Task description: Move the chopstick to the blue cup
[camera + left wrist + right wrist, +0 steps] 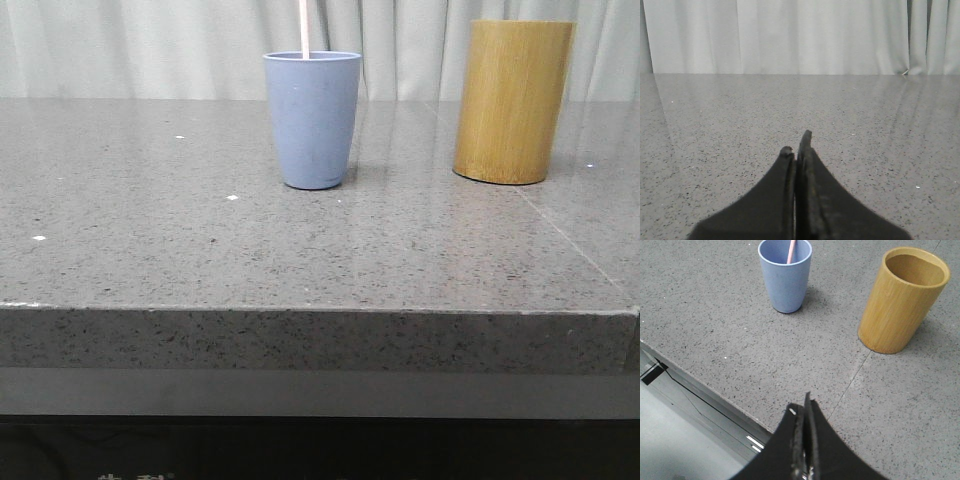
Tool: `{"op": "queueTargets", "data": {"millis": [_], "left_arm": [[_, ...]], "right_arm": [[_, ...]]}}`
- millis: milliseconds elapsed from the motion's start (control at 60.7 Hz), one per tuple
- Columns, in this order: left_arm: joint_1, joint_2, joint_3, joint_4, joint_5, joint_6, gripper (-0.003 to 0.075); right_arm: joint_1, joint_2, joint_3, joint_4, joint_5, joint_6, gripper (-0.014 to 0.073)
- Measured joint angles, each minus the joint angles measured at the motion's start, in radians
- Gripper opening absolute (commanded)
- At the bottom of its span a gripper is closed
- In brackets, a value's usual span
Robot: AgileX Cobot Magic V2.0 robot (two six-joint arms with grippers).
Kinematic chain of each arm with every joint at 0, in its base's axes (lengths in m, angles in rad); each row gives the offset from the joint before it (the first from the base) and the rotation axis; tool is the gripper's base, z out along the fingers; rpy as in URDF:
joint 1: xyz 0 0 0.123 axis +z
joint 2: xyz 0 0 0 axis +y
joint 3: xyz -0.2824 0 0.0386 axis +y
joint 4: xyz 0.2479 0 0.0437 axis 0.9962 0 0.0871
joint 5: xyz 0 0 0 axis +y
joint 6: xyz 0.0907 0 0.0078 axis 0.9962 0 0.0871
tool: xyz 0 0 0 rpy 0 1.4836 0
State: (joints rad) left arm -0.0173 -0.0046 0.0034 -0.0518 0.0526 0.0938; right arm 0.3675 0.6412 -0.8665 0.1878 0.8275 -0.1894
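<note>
Spanning the front view, the grey speckled surface [150,240] carries a yellow-brown bamboo holder [512,100] on the right and the shorter blue cup [312,120] near the middle, well apart. Standing inside the blue cup, the chopstick [304,28] rises above its rim. The left gripper [796,142] and the right gripper [804,407] each have their fingers pressed together, holding nothing.

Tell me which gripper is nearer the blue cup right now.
Right, probably. The right gripper, shut, sits back over the table's near edge with the blue cup ahead of it, chopstick inside. The left gripper, also shut, faces bare table, so its distance is unclear.
</note>
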Motion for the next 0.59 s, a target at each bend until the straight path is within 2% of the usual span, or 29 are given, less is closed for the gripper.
{"op": "queueTargets", "data": {"millis": [198, 329, 593], "left_arm": [[0.000, 0.000, 0.000, 0.000, 0.000, 0.000, -0.0019], [0.000, 0.000, 0.000, 0.000, 0.000, 0.000, -0.0019], [0.000, 0.000, 0.000, 0.000, 0.000, 0.000, -0.0019]], "right_arm": [[-0.004, -0.003, 0.005, 0.000, 0.000, 0.000, -0.0117], [-0.070, -0.064, 0.066, 0.007, -0.033, 0.000, -0.0117], [-0.269, -0.396, 0.483, 0.011, -0.384, 0.000, -0.0117]]}}
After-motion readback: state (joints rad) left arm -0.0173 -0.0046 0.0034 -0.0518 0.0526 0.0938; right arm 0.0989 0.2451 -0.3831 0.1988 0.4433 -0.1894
